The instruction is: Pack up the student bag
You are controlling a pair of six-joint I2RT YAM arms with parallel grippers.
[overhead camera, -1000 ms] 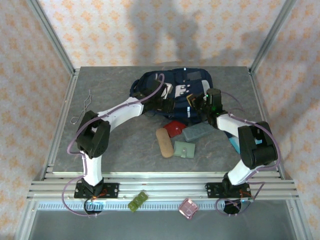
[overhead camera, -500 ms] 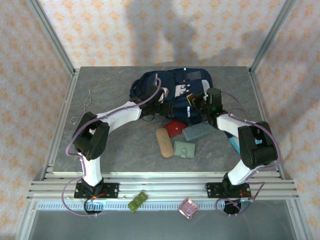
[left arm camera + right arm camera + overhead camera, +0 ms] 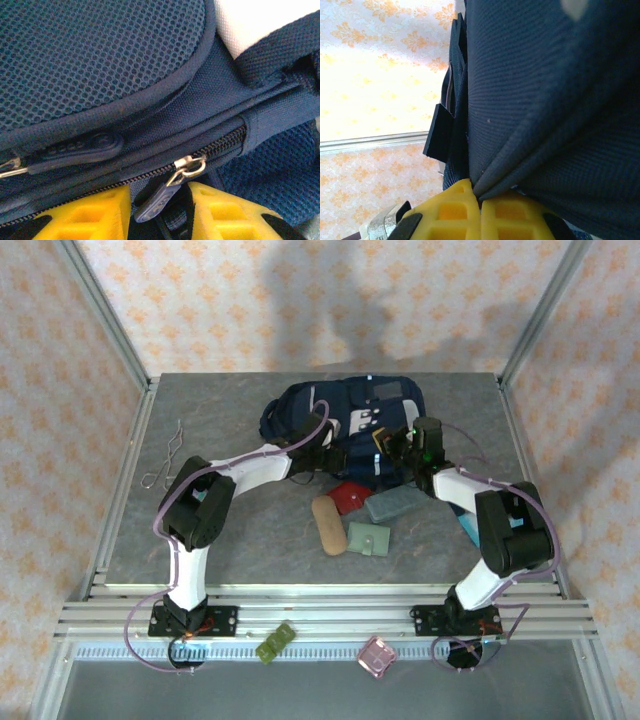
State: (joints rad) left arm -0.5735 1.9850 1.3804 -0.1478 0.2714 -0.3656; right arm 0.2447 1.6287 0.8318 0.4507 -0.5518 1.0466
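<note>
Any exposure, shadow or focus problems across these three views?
Top external: even light, broad soft shadow on the back wall. Left wrist: zipper pull sharp, white patch blown out. Right wrist: wallpaper overexposed, student bag fabric dark.

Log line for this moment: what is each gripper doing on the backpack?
left gripper: open, fingers either side of zipper pull | right gripper: shut on backpack fabric fold

From above, the left gripper (image 3: 322, 444) and right gripper (image 3: 392, 445) sit against the student bag (image 3: 300, 405), and their jaws are too small to read. The left wrist view's bottom edge cuts off the yellow fingers (image 3: 90, 215). At the bench's (image 3: 240, 540) right edge, a blue thing (image 3: 467, 527) lies mostly behind the right arm (image 3: 500, 525).
</note>
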